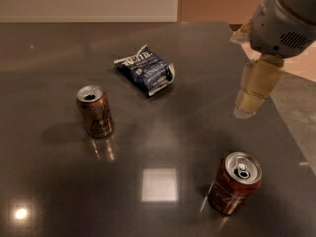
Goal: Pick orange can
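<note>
Nothing is picked yet: the orange can [95, 111] stands upright at centre left of the frame, untouched. The gripper [249, 101] hangs at upper right, well apart from it and seemingly empty. It is spread open, so reach, grasp and lift all remain.

Gripper [248, 106] hangs at the table's [59, 53] right edge. Bag [145, 70] lies left of it, perhaps slightly behind. Left can [95, 111] stands well left. Near can [234, 182] stands in front, apart.
</note>
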Robot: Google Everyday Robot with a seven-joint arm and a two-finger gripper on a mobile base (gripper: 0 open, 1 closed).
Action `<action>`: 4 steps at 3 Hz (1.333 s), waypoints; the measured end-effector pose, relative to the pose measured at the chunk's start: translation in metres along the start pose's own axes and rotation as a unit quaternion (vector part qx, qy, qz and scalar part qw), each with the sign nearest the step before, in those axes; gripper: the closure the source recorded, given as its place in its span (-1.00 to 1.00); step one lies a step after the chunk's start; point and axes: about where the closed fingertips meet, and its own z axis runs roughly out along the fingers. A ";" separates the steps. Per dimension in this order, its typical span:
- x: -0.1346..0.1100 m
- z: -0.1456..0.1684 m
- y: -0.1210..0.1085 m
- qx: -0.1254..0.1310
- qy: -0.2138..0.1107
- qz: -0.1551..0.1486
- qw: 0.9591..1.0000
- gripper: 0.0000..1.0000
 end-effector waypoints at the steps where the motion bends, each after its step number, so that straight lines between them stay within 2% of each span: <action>1: -0.043 0.020 -0.010 -0.012 -0.032 -0.028 0.999 -1.00; 3: -0.135 0.079 -0.019 -0.048 -0.094 -0.071 0.992 -1.00; 4: -0.177 0.103 -0.012 -0.072 -0.121 -0.091 0.986 -1.00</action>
